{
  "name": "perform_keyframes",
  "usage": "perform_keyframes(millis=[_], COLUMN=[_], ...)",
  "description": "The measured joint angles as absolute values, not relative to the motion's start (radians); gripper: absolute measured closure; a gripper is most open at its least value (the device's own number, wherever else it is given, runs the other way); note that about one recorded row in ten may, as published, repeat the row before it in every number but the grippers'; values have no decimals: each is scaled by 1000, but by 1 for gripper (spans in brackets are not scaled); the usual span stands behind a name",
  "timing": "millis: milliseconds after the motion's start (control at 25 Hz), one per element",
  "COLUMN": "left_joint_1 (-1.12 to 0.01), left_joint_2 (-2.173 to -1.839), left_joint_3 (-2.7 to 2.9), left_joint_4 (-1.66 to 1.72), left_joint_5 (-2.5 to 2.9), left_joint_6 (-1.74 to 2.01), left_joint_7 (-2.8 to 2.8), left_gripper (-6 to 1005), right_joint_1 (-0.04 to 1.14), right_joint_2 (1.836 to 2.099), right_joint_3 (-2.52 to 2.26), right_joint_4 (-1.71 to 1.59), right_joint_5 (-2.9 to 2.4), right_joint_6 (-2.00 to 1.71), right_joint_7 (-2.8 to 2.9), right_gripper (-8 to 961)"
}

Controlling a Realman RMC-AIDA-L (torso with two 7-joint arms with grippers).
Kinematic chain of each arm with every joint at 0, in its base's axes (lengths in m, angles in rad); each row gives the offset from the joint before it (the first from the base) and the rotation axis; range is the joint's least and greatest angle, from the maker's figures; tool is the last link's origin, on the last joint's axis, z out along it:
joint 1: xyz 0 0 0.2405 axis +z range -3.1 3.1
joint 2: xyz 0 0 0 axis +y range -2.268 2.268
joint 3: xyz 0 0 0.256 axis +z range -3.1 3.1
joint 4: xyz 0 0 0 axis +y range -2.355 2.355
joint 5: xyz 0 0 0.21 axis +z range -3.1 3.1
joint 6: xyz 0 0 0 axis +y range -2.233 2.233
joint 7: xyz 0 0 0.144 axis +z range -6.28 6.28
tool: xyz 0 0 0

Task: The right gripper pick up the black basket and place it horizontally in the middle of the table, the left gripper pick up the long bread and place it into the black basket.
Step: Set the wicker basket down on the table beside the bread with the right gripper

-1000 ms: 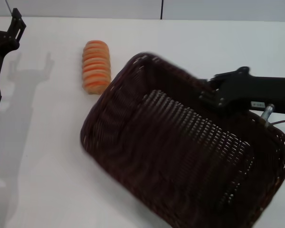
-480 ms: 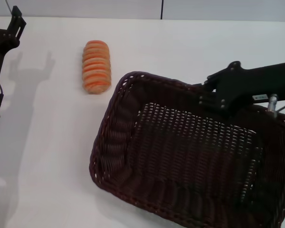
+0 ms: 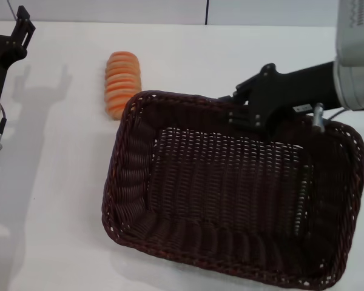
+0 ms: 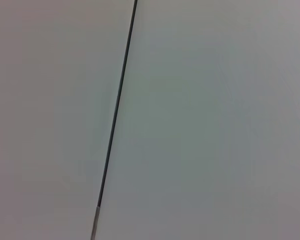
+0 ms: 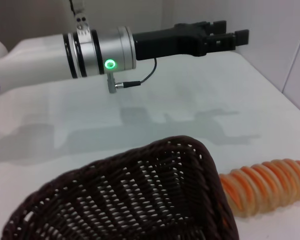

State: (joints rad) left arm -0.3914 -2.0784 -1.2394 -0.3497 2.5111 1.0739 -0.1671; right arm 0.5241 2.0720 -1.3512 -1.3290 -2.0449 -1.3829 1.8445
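**If released or swung from this pose: risk of knocking the loaf and of a skewed set-down**

While clamped on the far rim, right gripper noted closed over the braided edge of the black basket, fingers straddling the weave. Basket body extending from that pincer back toward the robot, long side roughly across the table, apparently at or close to resting flat; contact underneath not confirmed.

Long bread found along the rim from the pincer, toward the robot's left, just beyond the basket's far corner. Touching or merely beside: cannot tell.

Left gripper parked well away on the far side of the loaf from the pincer, fingers fully apart, holding nothing.

Hazards judged:
- Further leftward swing or slide: likely to shove or roll the loaf.
- One-point grip on a large basket: prone to tilt or pivot on release if not fully seated.
- Later approach of the left arm: tight between the loaf and the rim.
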Motion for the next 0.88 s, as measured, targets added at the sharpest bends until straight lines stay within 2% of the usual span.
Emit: perform_keyframes(millis=[520, 760, 880], left_joint_1=[-407, -408, -408], left_joint_2=[-2079, -2078, -2078], left_joint_3=[-1238, -1237, -1236], left_joint_4=[-350, -350, -350], left_joint_5=[2511, 2511, 2511], left_joint_6=[1039, 1039, 1039], left_joint_7=[-167, -167, -167], left_gripper=[151, 151, 151], right_joint_1=[721, 747, 714], right_joint_2=[2073, 2073, 2076], right_joint_3=[-1363, -1390, -1436], right_joint_4=[-1050, -1010, -1038], right_joint_5=[-2064, -2065, -2070], right_joint_6=[-1284, -1235, -1202], right_joint_7=[1747, 1734, 1740], right_gripper=[772, 771, 738])
